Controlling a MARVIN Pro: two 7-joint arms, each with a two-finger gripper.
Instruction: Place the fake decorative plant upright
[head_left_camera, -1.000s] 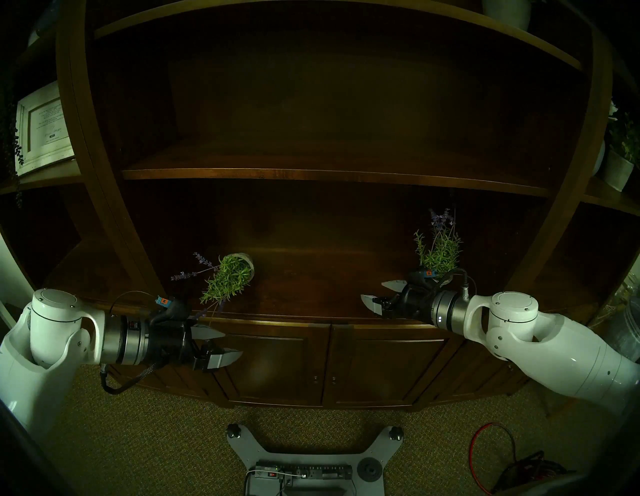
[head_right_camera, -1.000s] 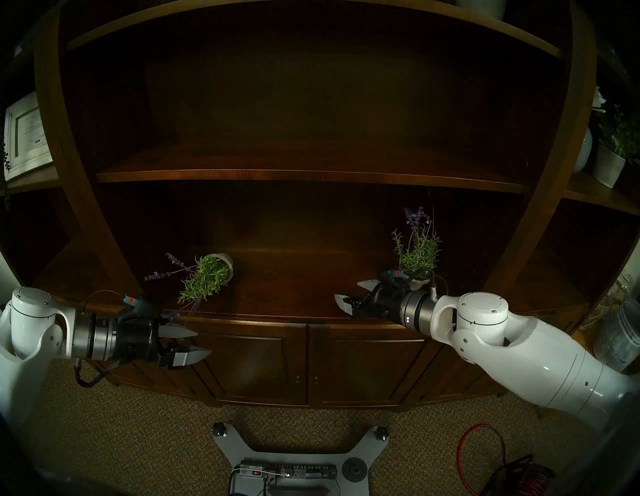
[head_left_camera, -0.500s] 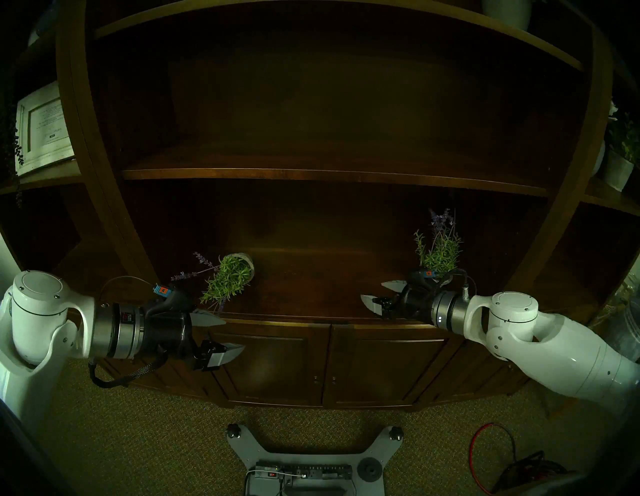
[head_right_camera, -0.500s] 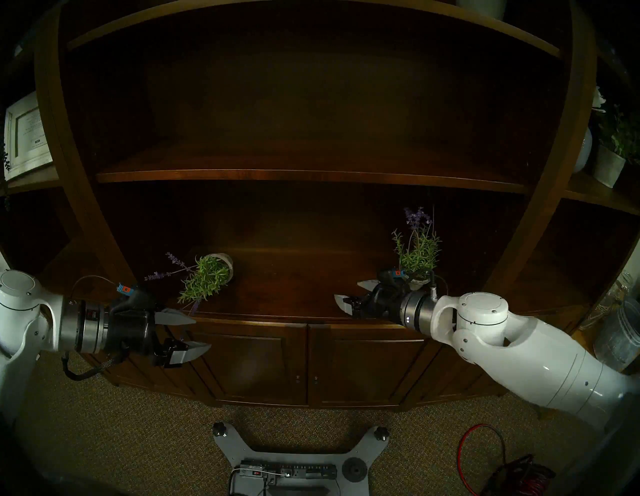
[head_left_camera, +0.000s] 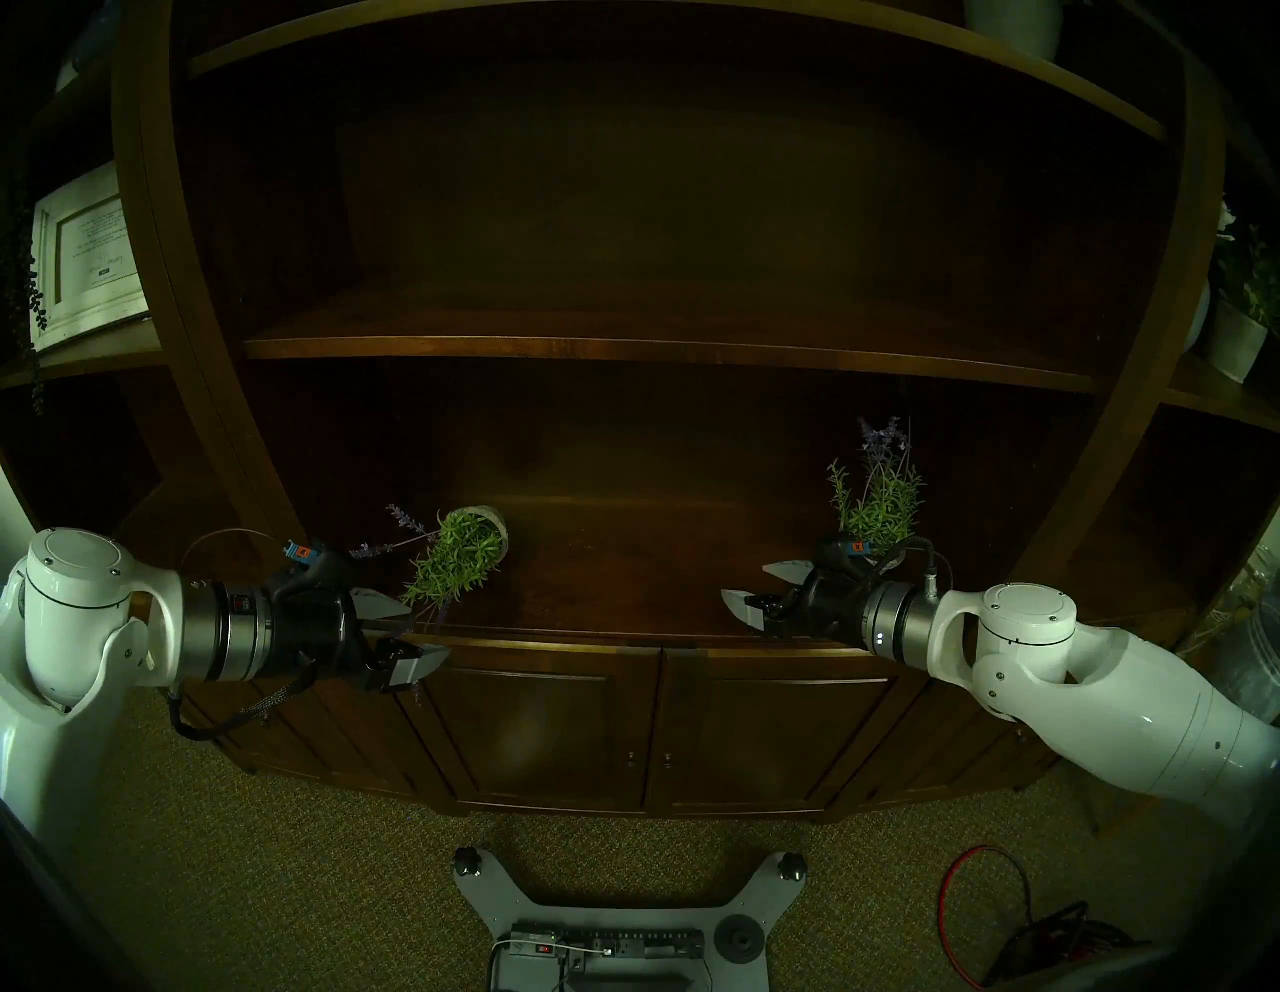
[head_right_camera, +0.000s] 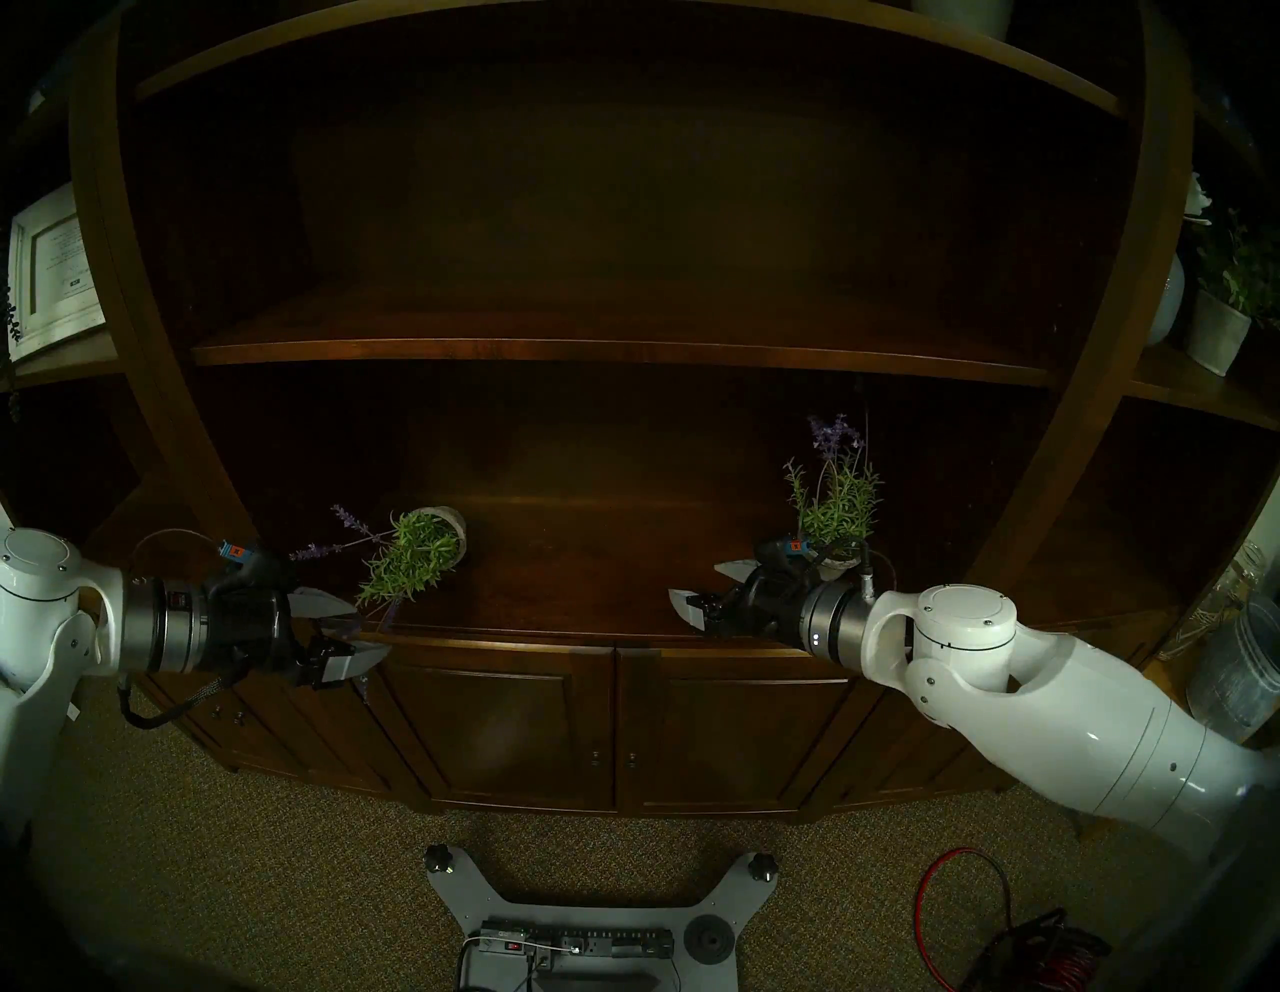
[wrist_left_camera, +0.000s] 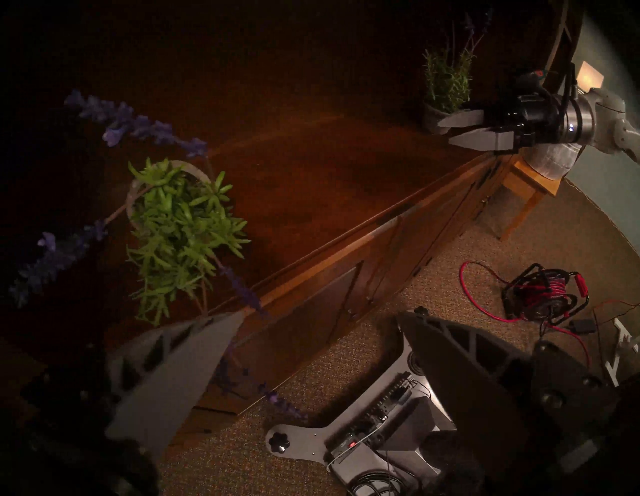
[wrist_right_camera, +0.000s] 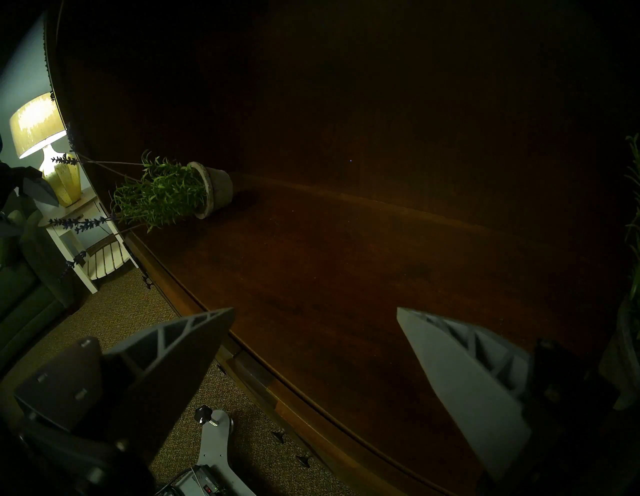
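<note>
Foliage of the toppled plant (head_left_camera: 457, 564) is seen just beyond the wide-open left gripper (head_left_camera: 409, 634), pot end farthest away. The right gripper (head_left_camera: 755, 589), also spread wide, is placed well apart from it.

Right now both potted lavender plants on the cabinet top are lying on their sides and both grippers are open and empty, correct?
Not quite. Only the left lavender plant lies tipped over; the right lavender plant stands upright, as the head view shows. The left gripper and right gripper are indeed open and empty, held in the air at the cabinet's front edge.
</note>
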